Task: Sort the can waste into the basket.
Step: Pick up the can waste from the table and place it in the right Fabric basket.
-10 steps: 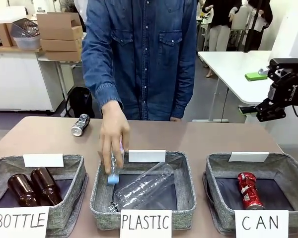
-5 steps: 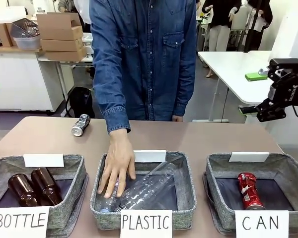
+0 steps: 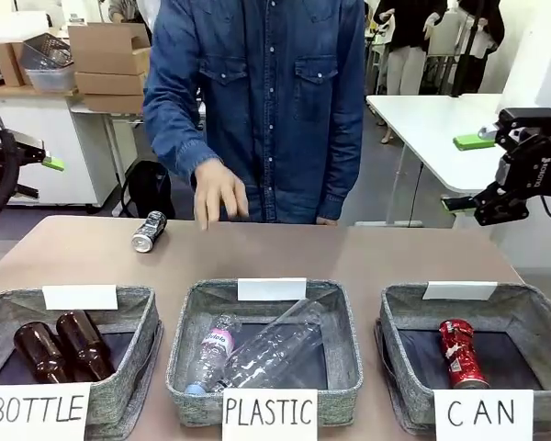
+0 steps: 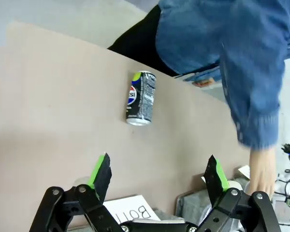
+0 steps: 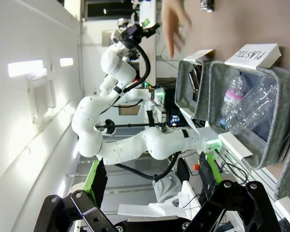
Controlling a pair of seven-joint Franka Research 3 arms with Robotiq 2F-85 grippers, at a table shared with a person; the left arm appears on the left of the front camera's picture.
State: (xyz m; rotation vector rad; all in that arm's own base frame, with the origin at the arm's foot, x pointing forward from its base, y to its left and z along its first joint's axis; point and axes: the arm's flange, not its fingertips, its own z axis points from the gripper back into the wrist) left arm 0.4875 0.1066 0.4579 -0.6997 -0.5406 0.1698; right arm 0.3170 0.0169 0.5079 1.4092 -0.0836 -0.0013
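Left gripper (jaws spread) faces dark can; person's hand nearby.

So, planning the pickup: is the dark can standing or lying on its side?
Lying on its side. The dark can rests lengthwise on the table, one silver end toward the front camera.

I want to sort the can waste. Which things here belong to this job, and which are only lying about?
Belong to the job: dark can, lying on the table; red can, already inside the CAN basket.
Lying about: brown bottles in the BOTTLE basket; clear plastic bottles in the PLASTIC basket.
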